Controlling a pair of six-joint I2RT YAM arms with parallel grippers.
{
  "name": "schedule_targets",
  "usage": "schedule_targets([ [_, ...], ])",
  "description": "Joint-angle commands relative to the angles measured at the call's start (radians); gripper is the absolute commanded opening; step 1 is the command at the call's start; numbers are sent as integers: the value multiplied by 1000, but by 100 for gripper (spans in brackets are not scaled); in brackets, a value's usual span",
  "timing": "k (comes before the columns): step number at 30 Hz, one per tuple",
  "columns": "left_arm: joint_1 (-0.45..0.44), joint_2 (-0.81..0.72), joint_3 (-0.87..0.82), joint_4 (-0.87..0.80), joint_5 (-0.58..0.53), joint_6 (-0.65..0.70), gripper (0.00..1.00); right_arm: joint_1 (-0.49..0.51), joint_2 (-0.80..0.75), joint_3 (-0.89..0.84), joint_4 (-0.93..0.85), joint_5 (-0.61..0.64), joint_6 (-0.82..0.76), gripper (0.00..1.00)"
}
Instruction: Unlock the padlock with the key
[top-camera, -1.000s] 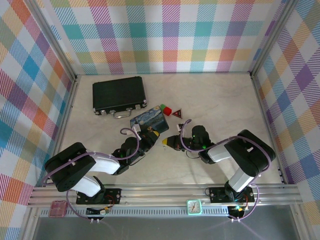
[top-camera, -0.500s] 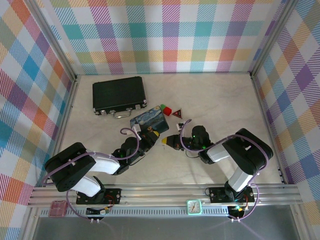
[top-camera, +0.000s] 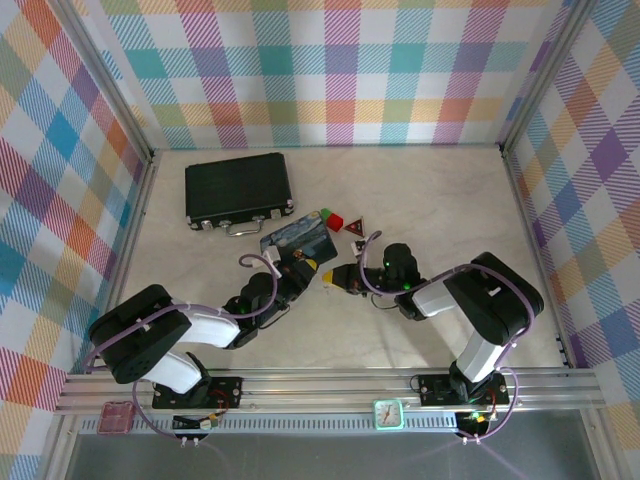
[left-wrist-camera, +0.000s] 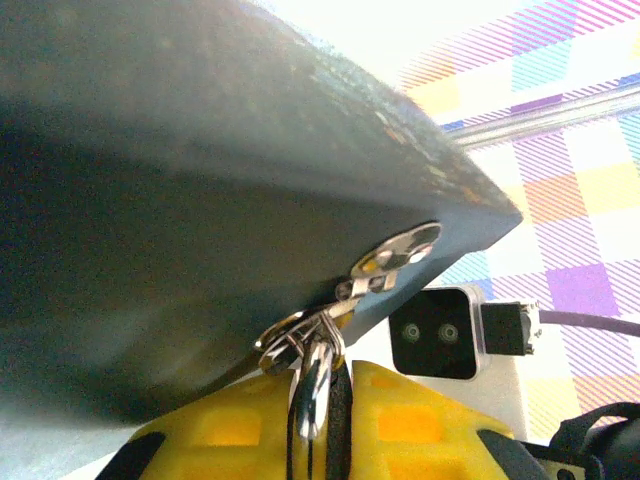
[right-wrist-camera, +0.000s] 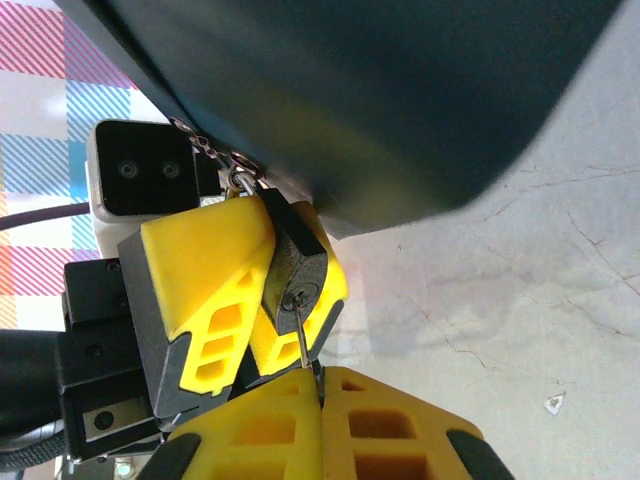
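while the left hand clamps its yellow fingers tight on the padlock, the right hand is pinched fully closed on the key, whose thin blade reaches up to the keyhole in the lock's dark body. the padlock sits just beside the near corner of the blue swirl-painted box, by a silvery hasp on the box's edge. both hands meet low over the pale bench.
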Motion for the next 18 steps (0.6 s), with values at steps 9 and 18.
schedule_targets([
  [9,-115,111,35,306,174,-49,0,-16,74,85,46,119,186,0],
  [18,-122,80,41,301,189,-51,0,-38,13,100,-175,214,47,0],
])
